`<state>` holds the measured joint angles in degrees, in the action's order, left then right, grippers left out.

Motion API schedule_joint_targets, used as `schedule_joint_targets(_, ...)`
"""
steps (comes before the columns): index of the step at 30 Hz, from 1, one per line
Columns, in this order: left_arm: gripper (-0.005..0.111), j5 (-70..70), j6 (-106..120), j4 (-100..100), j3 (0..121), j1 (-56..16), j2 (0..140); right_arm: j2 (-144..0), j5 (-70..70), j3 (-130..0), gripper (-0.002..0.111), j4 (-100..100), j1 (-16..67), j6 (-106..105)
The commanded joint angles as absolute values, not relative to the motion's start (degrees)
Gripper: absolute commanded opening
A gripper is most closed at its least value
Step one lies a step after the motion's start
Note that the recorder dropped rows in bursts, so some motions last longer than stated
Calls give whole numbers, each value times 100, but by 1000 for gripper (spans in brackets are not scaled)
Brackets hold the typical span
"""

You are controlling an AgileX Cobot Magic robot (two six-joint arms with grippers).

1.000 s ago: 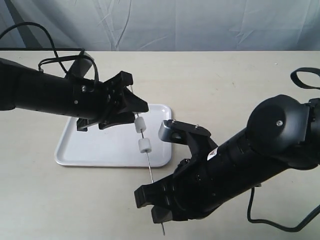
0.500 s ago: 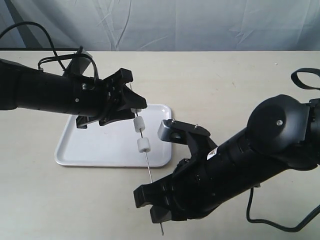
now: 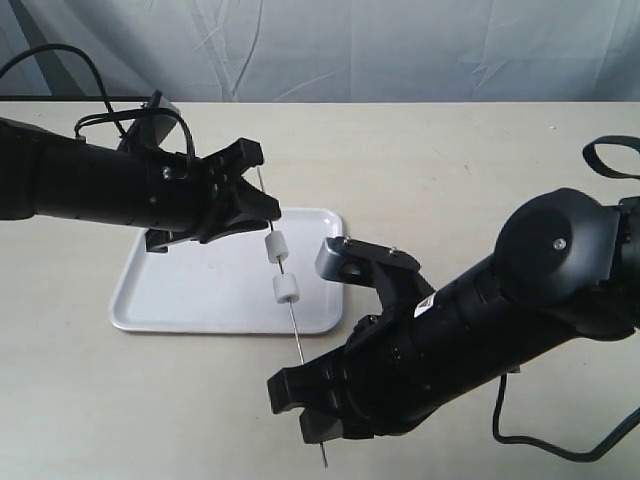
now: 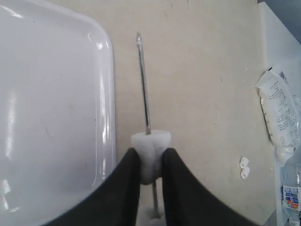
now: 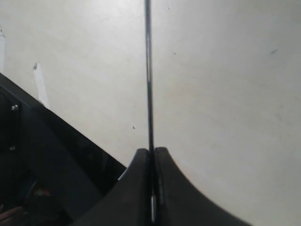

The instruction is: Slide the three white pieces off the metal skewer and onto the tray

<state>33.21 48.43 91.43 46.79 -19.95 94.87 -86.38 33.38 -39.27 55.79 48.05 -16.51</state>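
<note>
Crossing tray (image 3: 200, 292) rim, skewer (image 3: 296, 335) tip bare.

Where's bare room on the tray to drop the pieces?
Bare: the tray floor between left gripper and the near rim. Crowded at its right edge: skewer, two pieces, right gripper close by.

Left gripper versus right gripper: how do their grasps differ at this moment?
The left gripper is shut on a white piece; the right gripper is shut on the bare skewer. The left gripper's jaws stand apart around the piece; the right gripper's nearly meet. Both grip along the same skewer, toward opposite ends.
</note>
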Motion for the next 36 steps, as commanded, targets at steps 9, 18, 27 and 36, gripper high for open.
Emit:
schedule_joint_targets(9, 10, 2876, 5007, 9199, 4684, -2005, 9481, -8599, 3498, -3902, -1, 5538, 5215, -1801)
schedule_joint_targets(18, 10, 3170, 5020, 9031, 4697, -1482, 9481, -8599, 2991, -3505, -1, 5594, 5600, -1731)
schedule_joint_targets(27, 10, 3075, 5020, 8753, 4845, -955, 9481, -8254, 2755, -2596, -1, 5721, 5600, -1731)
schedule_joint_targets(36, 10, 3083, 5154, 8012, 4858, -911, 9562, -7811, 2472, -2489, -1, 5765, 5600, -1731)
